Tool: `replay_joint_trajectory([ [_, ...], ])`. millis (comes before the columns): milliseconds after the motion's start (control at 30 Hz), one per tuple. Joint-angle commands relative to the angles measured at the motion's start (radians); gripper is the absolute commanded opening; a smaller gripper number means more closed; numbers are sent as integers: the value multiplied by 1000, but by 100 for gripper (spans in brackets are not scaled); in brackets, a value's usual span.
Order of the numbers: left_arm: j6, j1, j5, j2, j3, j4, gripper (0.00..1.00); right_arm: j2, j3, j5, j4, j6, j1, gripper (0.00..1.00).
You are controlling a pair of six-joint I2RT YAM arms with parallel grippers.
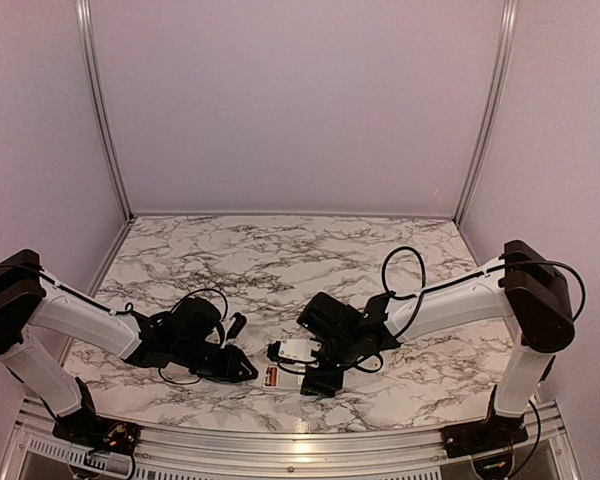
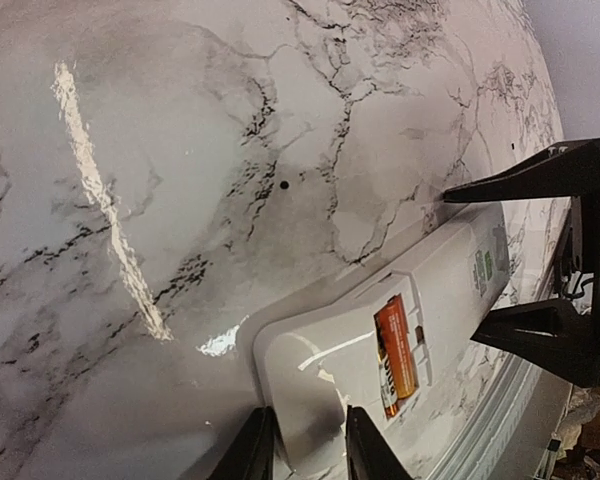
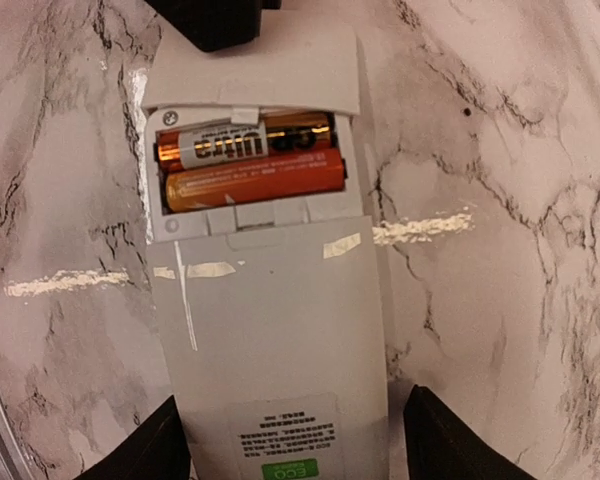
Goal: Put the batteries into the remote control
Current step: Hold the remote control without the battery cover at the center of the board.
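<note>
The white remote control (image 3: 280,320) lies back-up on the marble table, its battery bay open. Two batteries lie side by side in the bay: the orange-copper one (image 3: 255,180) and the gold one (image 3: 242,143). They also show in the left wrist view (image 2: 398,350). My left gripper (image 2: 307,452) is partly open at the remote's bay end (image 2: 310,390). My right gripper (image 3: 295,455) is open, its fingers (image 3: 450,450) straddling the remote's labelled end with a gap on one side. In the top view the remote (image 1: 276,378) lies between the left gripper (image 1: 252,373) and the right gripper (image 1: 313,368).
The table's near metal edge (image 1: 300,445) runs close in front of the remote. A small white piece with dark marks (image 1: 290,351) sits just behind the remote by the right gripper; I cannot tell what it is. Marble surface (image 1: 280,260) stretches behind the arms.
</note>
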State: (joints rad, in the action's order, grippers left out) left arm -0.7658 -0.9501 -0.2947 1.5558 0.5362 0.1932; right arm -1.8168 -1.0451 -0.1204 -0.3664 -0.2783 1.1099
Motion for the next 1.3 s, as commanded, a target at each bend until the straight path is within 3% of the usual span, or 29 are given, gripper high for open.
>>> replay_joint_trajectory([
  [0, -15, -16, 11, 12, 22, -10, 25, -21, -33, 26, 13, 31, 11, 68],
  [600, -41, -52, 17, -17, 52, -48, 22, -34, -39, 58, 18, 96, 38, 56],
  [833, -25, -52, 79, -13, 80, -109, 31, -28, -17, 63, 32, 70, 53, 55],
  [1267, -32, -53, 127, -26, 70, -124, 38, -24, -11, 56, 18, 39, 51, 48],
])
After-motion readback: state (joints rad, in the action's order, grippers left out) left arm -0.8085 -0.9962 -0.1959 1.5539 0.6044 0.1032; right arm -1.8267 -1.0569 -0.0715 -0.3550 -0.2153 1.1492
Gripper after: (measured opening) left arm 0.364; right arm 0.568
